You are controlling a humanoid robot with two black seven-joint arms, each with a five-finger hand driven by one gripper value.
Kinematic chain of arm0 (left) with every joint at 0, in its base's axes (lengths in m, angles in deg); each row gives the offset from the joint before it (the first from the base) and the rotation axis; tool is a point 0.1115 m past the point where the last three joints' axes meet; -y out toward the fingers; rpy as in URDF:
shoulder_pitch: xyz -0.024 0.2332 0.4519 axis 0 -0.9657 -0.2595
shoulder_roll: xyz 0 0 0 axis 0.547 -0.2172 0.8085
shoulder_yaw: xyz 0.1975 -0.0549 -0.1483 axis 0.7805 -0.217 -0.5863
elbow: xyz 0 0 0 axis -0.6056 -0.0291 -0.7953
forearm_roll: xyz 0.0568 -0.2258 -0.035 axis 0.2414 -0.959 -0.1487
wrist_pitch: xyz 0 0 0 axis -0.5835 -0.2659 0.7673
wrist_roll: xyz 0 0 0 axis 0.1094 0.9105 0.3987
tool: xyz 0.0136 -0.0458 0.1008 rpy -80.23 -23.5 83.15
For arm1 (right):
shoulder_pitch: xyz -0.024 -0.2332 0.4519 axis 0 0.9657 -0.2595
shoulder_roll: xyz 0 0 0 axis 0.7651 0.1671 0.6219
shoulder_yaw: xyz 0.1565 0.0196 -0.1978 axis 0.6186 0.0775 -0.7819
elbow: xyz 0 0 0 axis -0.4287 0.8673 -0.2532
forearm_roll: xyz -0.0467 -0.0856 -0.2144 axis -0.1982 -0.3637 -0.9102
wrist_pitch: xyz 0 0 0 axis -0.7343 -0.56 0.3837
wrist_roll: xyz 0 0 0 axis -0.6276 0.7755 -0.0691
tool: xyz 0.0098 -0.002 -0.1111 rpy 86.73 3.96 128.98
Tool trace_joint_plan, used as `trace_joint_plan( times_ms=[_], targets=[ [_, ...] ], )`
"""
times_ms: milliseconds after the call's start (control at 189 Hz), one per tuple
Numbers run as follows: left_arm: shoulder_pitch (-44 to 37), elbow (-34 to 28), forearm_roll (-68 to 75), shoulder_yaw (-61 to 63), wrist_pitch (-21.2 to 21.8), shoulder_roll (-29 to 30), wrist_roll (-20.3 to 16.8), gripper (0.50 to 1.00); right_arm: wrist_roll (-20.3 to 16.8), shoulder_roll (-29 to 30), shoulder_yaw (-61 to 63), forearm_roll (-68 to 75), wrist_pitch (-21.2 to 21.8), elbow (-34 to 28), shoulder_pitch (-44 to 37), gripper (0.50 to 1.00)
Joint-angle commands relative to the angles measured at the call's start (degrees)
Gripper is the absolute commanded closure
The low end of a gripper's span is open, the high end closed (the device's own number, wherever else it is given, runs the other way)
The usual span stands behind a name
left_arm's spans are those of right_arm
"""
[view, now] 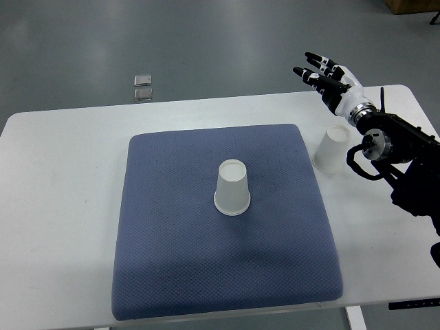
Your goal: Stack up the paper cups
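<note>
I am seeing a matt, woven blue cloth mat [206,275], two smooth white paper cups [232,188] [331,148], and a smooth, matt white table [62,206].

Soft, even light falls from overhead, and I see everything in sharp focus. The white table [62,206] is bright without glare. The cup [232,188] casts only a faint shadow, and the mat [206,275] darkens slightly toward its near edge.
</note>
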Motion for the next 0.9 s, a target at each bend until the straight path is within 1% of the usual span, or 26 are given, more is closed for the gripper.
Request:
trace_joint_plan(
  times_ms=[0,486,602,892],
  targets=[
    [0.0,-0.3,0.0,0.0,0.1,0.0,0.1,0.5,0.0,-0.1,0.1,0.0,0.0,0.0,0.0,0.583],
    [0.0,-0.5,0.0,-0.1,0.1,0.0,0.1,0.5,0.2,0.1,0.2,0.0,0.0,0.0,0.3,0.585],
    [0.0,-0.6,0.0,-0.1,0.1,0.0,0.1,0.5,1.2,0.0,0.0,0.0,0.0,0.0,0.3,0.585],
    [0.0,-0.5,0.0,-0.1,0.1,0.0,0.1,0.5,1.4,0.0,0.3,0.0,-0.2,-0.1,0.2,0.585]
  ],
)
